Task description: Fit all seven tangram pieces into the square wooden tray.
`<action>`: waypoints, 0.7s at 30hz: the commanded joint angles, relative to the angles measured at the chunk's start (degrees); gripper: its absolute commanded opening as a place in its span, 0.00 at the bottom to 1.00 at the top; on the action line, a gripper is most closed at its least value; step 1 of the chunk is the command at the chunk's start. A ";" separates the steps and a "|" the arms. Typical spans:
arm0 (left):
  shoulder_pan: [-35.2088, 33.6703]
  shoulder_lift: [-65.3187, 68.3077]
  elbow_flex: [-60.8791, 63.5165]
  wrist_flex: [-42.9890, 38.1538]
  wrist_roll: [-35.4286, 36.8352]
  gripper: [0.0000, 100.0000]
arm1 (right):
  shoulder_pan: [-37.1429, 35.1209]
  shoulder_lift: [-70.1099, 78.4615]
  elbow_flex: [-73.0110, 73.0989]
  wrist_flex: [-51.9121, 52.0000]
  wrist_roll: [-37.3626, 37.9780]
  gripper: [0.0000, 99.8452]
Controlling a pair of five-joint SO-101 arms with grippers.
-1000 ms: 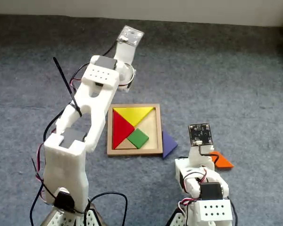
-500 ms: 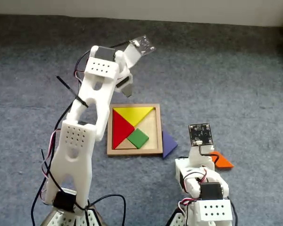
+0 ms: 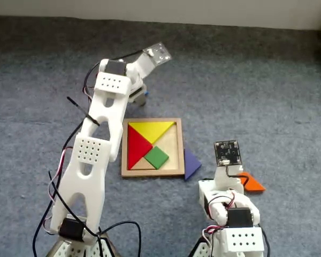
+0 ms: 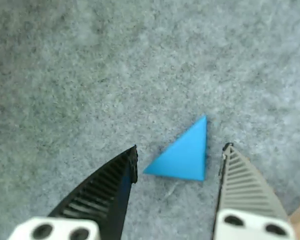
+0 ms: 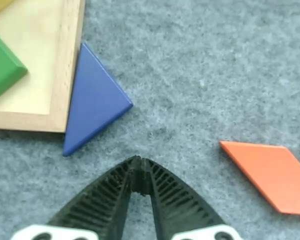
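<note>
Left wrist view has the left pincer (image 4: 180,148) spread wide over a light-blue triangle (image 4: 184,157) that lies flat on the table. One finger is off its slanted edge and the other just beside its straight edge, with nothing gripped yet. Picking it up well likely means dropping straight down until both tips press the table, then closing slowly, since the slanted edge could make the thin piece twist out. In the high view the tray (image 3: 152,174) holds a yellow triangle (image 3: 150,130), a red triangle (image 3: 136,144) and a green square (image 3: 157,157). A dark-blue triangle (image 5: 92,100) touches the tray's rim, an orange parallelogram (image 5: 267,175) lies apart, and the right pincer (image 5: 139,165) hovers closed and empty between them.
</note>
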 commanded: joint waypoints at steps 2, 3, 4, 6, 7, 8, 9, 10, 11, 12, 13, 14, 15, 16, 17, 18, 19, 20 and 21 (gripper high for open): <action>-0.84 2.77 -2.42 -4.84 -0.53 0.27 | 0.57 -0.40 4.62 -1.10 -0.18 0.01; -0.84 3.38 -2.42 -4.92 -0.53 0.26 | 0.57 -0.40 4.62 -1.10 -0.18 0.01; -0.84 3.82 -2.42 -4.92 -0.62 0.25 | 0.57 -0.40 4.62 -1.10 -0.18 0.01; -0.92 4.70 -2.33 -4.57 -2.02 0.21 | 0.57 -0.40 4.62 -1.10 -0.18 0.01; -0.92 4.97 -2.24 -3.96 -3.87 0.18 | 0.57 -0.40 4.62 -1.10 -0.18 0.01; -0.92 5.14 -2.24 -2.64 -5.71 0.16 | 0.57 -0.40 4.62 -1.10 -0.18 0.01; -0.92 5.23 -2.33 -0.97 -7.12 0.15 | 0.57 -0.40 4.62 -1.10 -0.18 0.01; -0.92 5.05 -2.33 0.88 -8.26 0.13 | 0.57 -0.40 4.62 -1.10 -0.18 0.01; -0.75 4.97 -2.42 2.64 -8.79 0.13 | 0.57 -0.40 4.62 -1.10 -0.18 0.01; -0.66 4.88 -2.51 4.48 -8.79 0.13 | 0.57 -0.40 4.62 -1.10 -0.18 0.01; -0.57 4.88 -2.51 6.07 -8.79 0.13 | 0.57 -0.40 4.62 -1.10 -0.18 0.01; -0.48 4.79 -3.03 7.82 -8.79 0.13 | 0.57 -0.40 4.62 -1.10 -0.18 0.01; -0.48 4.88 -4.26 9.85 -8.79 0.13 | 0.57 -0.40 4.62 -1.10 -0.18 0.01; -0.48 4.97 -5.58 12.22 -8.79 0.13 | 0.57 -0.40 4.62 -1.10 -0.18 0.01; -0.48 5.05 -6.81 14.86 -8.79 0.12 | 0.57 -0.40 4.62 -1.10 -0.18 0.01; -0.48 5.05 -8.04 17.32 -8.79 0.12 | 0.57 -0.40 4.62 -1.10 -0.18 0.01; -0.48 5.05 -9.19 19.52 -8.70 0.12 | 0.57 -0.40 4.62 -1.10 -0.18 0.01; -0.57 5.05 -9.71 20.84 -8.44 0.12 | 0.57 -0.40 4.62 -1.10 -0.18 0.01; -0.92 4.97 -9.89 21.36 -7.12 0.12 | 0.57 -0.40 4.62 -1.10 -0.18 0.01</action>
